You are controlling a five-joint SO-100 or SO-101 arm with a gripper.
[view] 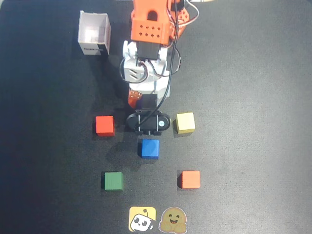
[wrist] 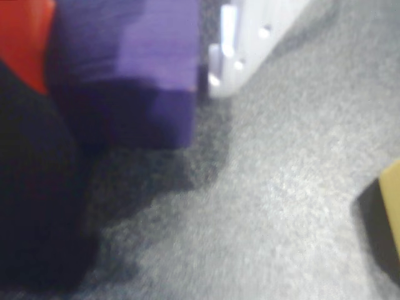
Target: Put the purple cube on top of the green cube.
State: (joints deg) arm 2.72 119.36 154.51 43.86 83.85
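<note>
The purple cube [wrist: 156,56] fills the top left of the wrist view, sitting between an orange finger [wrist: 22,37] on its left and a white finger [wrist: 240,44] on its right. My gripper [wrist: 125,62] is shut on it, close above the dark mat. In the overhead view the purple cube is hidden under the arm, and the gripper [view: 143,105] sits just behind the black wrist camera. The green cube [view: 112,181] lies on the mat at the lower left, well apart from the gripper.
A blue cube [view: 148,148] lies just below the wrist camera. A red cube [view: 104,125] is on its left, a yellow cube [view: 185,123] on its right, and an orange cube [view: 189,179] at the lower right. A white open box [view: 94,33] stands at the top left. Two stickers [view: 142,219] lie at the bottom edge.
</note>
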